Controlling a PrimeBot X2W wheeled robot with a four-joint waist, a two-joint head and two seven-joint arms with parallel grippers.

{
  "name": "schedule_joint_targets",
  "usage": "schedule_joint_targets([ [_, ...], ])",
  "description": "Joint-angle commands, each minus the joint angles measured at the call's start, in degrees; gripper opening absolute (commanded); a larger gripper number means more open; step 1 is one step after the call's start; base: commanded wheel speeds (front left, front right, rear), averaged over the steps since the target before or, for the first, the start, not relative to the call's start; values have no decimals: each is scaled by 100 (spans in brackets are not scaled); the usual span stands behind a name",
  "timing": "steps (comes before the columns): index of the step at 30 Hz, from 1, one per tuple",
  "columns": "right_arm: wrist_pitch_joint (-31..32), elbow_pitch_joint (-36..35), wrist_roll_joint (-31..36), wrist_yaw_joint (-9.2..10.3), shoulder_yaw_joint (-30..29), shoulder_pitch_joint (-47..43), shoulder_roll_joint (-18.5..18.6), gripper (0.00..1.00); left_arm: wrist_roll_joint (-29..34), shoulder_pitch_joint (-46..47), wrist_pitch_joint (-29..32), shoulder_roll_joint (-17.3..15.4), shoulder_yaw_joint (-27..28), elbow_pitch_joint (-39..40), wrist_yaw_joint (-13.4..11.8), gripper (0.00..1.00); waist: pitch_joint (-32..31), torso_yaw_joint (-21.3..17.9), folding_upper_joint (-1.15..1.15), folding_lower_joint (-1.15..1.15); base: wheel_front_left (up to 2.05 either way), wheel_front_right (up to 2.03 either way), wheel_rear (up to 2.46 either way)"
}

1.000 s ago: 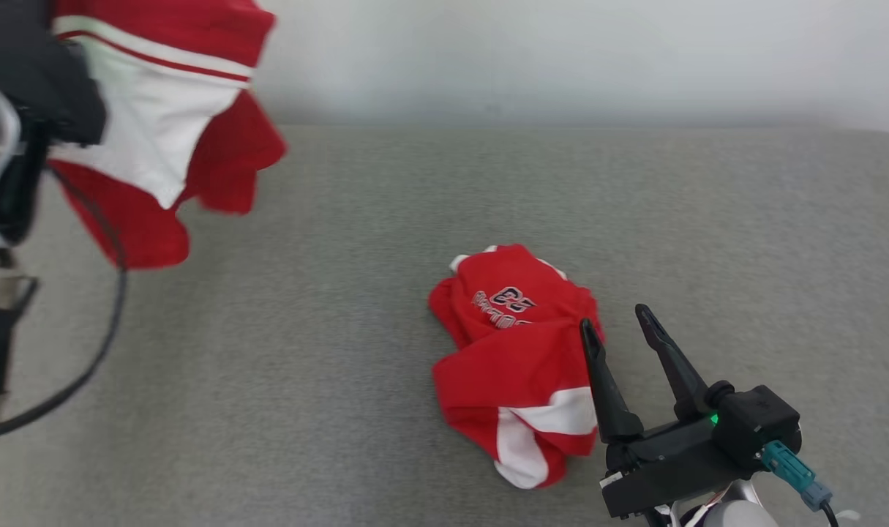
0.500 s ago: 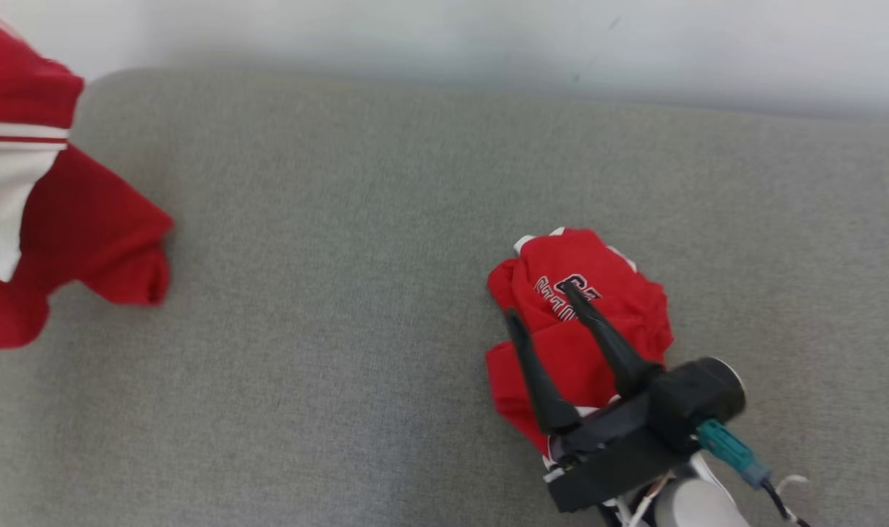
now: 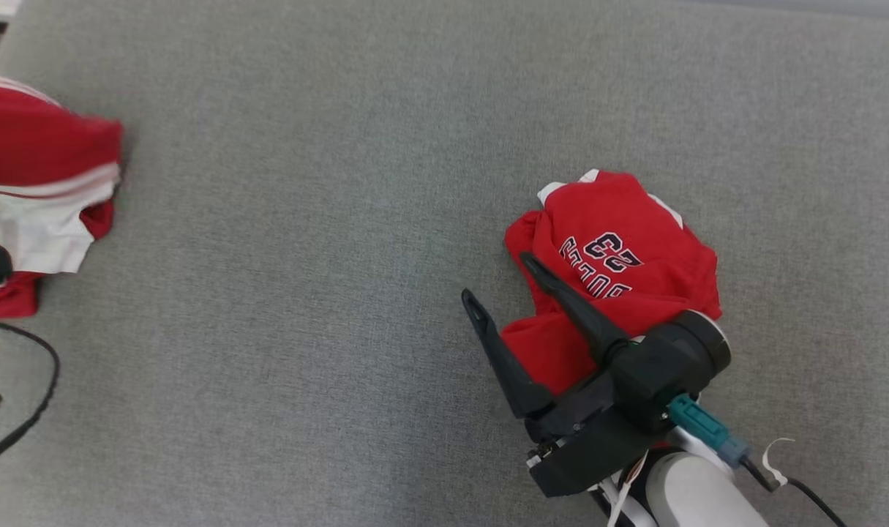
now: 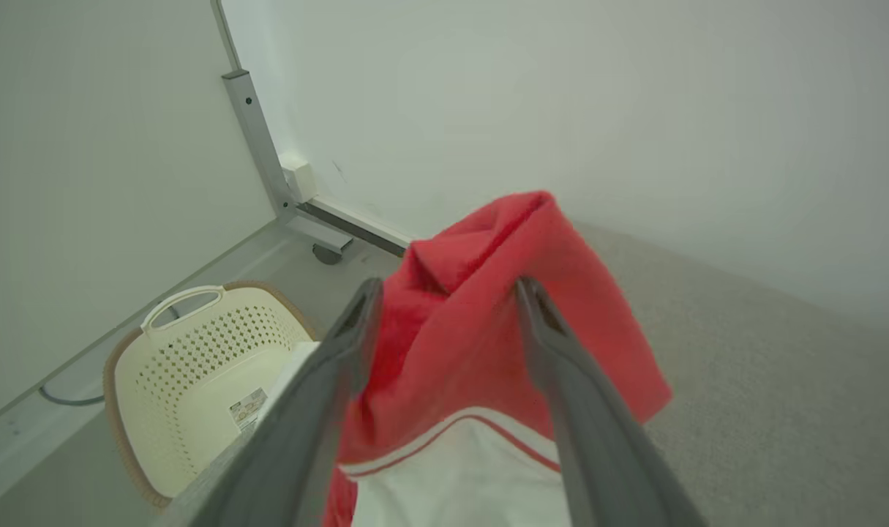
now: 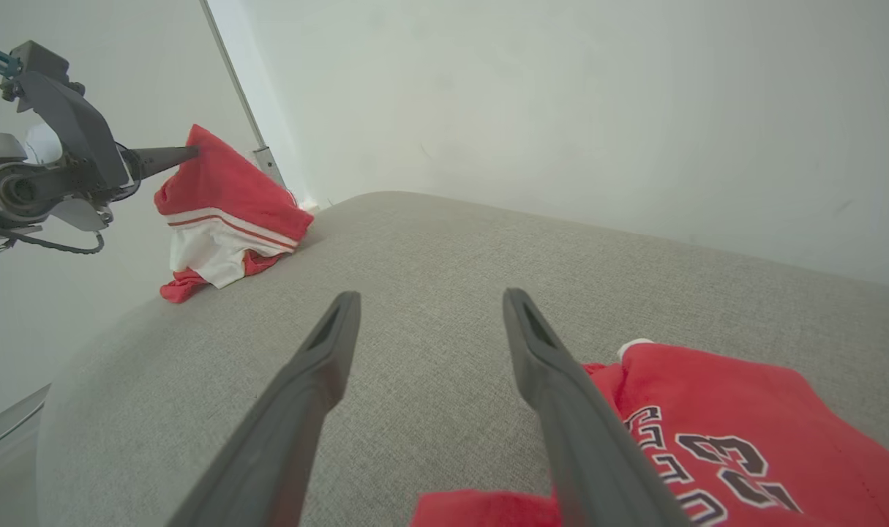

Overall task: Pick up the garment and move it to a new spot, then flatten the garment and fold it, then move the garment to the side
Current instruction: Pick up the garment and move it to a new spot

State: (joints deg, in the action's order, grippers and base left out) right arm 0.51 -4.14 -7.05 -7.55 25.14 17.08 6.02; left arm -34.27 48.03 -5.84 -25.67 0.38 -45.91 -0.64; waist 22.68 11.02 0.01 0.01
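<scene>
Garments in red lie well apart on a grey upholstered surface point(image 3: 305, 256) as the robot works with both arms. At the surface's left edge, the red-and-white garment point(image 3: 42, 183) sits bunched in a peak, red on top with a white panel and a thin red stripe beneath. The left gripper point(image 4: 450, 289) has its 2 dark fingers spread wide, with the red cloth between and beyond them; whether the fabric is caught on a finger cannot be told. In the right wrist view, 1 fingertip of that gripper meets the top of the peak. Below that edge, on the floor, stands a cream perforated laundry basket point(image 4: 195, 351) with a handle, near a metal frame leg point(image 4: 257, 139) against the white wall point(image 5: 561, 110). Toward the right, a crumpled red jersey point(image 3: 620, 249) shows the number 23 and dark, white-edged lettering. The right gripper point(image 3: 499, 278) is poised at the jersey's near-left edge, jaws wide apart and holding nothing: 1 finger crosses the red cloth, the other shows over bare grey fabric.
</scene>
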Motion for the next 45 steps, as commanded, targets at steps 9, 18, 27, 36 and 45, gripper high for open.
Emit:
schedule_joint_targets([
  [9,-270,134,-54,12,-176,-41,-107,100,-80,180,54,160,-187,-485,362,100,-367,-215,-1,-1,0,0,0],
  [18,-566,429,-100,12,-713,-384,-217,100,150,-229,-16,109,-486,-44,464,100,-1236,-414,-1,-1,0,0,0],
  [27,-662,420,-32,12,-1419,-857,-289,100,172,-1378,-107,577,-718,1312,131,100,-1919,-664,-1,-1,0,0,0],
  [36,-808,370,-98,12,-1826,-1181,-313,100,555,-3028,-700,1087,-1186,2963,-155,100,-2169,-1085,-1,-1,0,0,0],
  [45,-1287,617,-291,12,-2194,-1371,-313,100,916,-4384,-937,1638,-802,4148,-5,100,-2231,-1540,-1,-1,0,0,0],
])
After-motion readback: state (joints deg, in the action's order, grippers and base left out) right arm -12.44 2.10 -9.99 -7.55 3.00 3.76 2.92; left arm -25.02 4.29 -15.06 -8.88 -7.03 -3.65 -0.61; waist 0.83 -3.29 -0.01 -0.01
